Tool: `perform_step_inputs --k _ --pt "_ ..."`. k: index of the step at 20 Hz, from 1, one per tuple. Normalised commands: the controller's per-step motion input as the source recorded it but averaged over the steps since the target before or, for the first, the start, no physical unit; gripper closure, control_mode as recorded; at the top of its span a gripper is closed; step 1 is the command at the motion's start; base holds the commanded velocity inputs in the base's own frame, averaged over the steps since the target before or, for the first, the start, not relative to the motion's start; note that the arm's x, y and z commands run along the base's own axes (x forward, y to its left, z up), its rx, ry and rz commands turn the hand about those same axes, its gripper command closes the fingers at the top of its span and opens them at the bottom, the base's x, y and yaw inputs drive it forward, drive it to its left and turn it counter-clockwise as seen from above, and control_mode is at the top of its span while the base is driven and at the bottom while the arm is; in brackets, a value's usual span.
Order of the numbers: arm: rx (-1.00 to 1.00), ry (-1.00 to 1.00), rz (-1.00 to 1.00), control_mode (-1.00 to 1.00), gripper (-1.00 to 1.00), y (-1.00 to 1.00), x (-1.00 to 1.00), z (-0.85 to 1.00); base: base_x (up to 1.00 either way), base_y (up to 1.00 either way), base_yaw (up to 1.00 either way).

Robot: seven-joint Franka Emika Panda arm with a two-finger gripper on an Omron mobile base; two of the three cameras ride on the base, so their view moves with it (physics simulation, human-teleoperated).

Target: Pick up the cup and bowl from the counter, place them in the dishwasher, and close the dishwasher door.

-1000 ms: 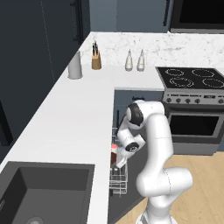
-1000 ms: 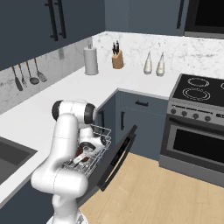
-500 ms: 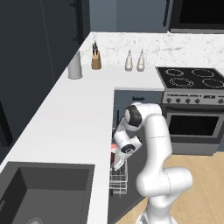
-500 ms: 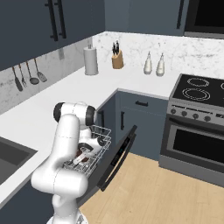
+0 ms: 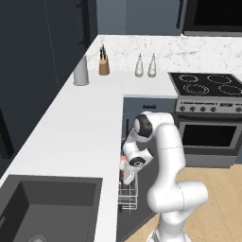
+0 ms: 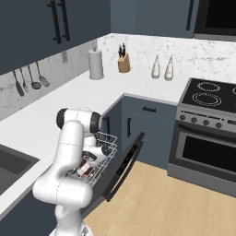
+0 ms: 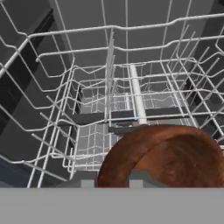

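Seen from the hand, the bowl (image 7: 164,157), dark reddish-brown and tipped on edge, lies inside the white wire rack (image 7: 109,87) of the dishwasher, right in front of the tool (image 7: 113,183), whose two grey fingertips stand on either side of the near rim. Whether the fingers clasp that rim or have let it go cannot be told. From the right base camera the tool (image 6: 87,162) is down in the pulled-out rack (image 6: 107,146), with the bowl (image 6: 85,169) just under it among the wires. Something whitish with red on it, likely the cup (image 5: 122,163), sits in the rack just beside the tool (image 5: 127,177) in the left base view, though it is too small to be sure. The dishwasher door (image 6: 123,166), a dark slate panel, hangs open and slants out over the wooden floor (image 6: 175,207). The white counter (image 5: 80,123) runs above the rack, with a dark sink (image 5: 42,208) set in its near end. Farther along stand a grey canister (image 5: 81,72), a tan knife block (image 5: 104,65) and two pale bottles (image 5: 145,66) near the marbled backsplash (image 5: 189,47). The steel oven (image 6: 207,147) with its black cooktop stands well apart to the right.
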Motion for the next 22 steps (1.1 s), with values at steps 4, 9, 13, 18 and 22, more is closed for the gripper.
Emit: perform_step_inputs --k 4,9,13,18,22 --pt "0.0 0.0 0.0 -1.0 -1.0 0.0 -0.03 0.05 0.0 0.0 0.0" --pt "0.0 -0.02 0.0 -1.0 -1.0 -0.18 -0.16 0.23 0.0 0.0 0.0" --pt "0.0 -0.07 0.0 -1.0 -1.0 -0.39 -0.23 0.54 0.0 0.0 0.0" --pt "0.0 -0.04 0.0 -1.0 -1.0 -0.42 -0.17 0.69 0.0 0.0 0.0" --pt "0.0 0.0 0.0 -1.0 -1.0 -0.3 -0.09 0.79 0.0 0.0 0.0"
